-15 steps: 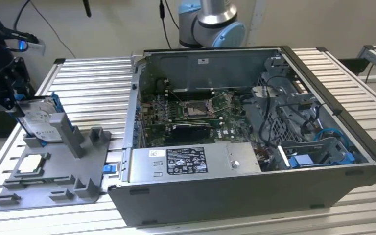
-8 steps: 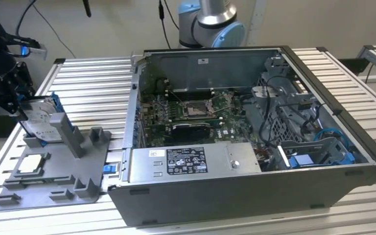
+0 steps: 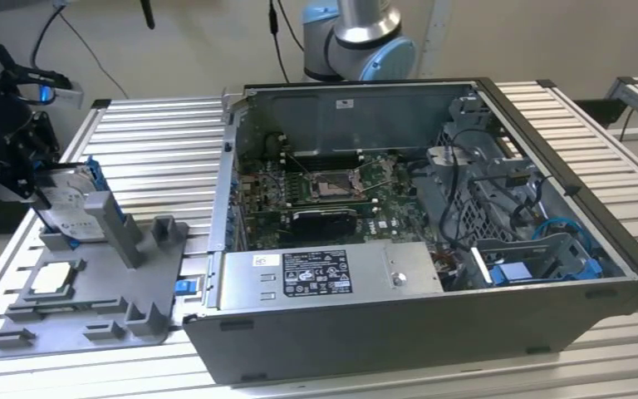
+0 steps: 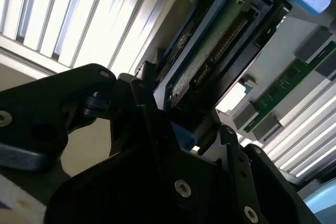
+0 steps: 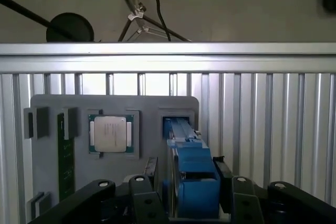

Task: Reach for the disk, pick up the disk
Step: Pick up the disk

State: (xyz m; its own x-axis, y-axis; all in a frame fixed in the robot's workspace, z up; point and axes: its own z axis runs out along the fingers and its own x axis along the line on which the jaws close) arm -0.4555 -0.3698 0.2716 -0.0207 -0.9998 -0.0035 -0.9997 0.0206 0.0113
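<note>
Disk (image 3: 74, 213) stands upright in the gray holder (image 3: 97, 309), at 9 o'clock from the open computer case (image 3: 408, 337). My gripper (image 5: 191, 184) straddles it: reach complete, clamping not discernible, lift apparently unstarted.

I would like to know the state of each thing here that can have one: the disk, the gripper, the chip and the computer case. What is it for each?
disk, standing on edge in the grey holder, not yet lifted out.
gripper, down over the disk's upper edge.
chip, lying flat in its recess in the holder.
computer case, lying on its side, open, board exposed.
</note>
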